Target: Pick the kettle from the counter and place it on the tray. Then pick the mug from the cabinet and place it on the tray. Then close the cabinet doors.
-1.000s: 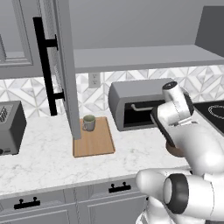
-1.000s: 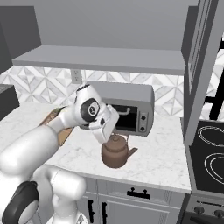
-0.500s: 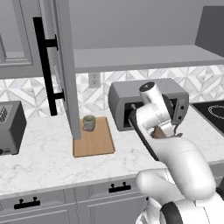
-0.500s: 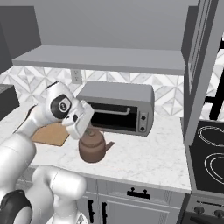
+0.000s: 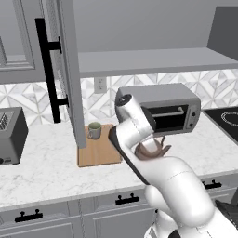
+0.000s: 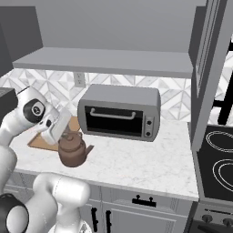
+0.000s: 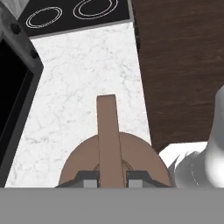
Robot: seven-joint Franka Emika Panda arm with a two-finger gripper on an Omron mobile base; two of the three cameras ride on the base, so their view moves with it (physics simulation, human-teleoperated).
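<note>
gripper clamped on kettle handle, kettle lifted above counter beside toaster oven; mug sits on tray

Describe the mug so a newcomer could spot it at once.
Start at the grey toaster oven on the white counter. Left of it lies a wooden tray, beside the open cabinet door. The mug stands on the tray's back edge: small, grey, green-rimmed, unlike the larger brown kettle.
</note>
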